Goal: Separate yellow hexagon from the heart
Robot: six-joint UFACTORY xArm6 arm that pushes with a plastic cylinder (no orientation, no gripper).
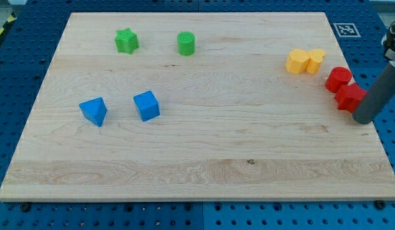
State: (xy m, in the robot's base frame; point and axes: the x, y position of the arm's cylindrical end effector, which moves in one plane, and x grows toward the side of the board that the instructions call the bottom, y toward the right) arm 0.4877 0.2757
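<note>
The yellow hexagon sits at the view's upper right of the wooden board, touching the yellow heart on its right side. My tip is at the board's right edge, below and to the right of the yellow pair. It stands right next to the lower red block.
A red cylinder touches the lower red block near the right edge. A green star and a green cylinder sit at the top left. A blue triangle-like block and a blue cube sit at the left middle.
</note>
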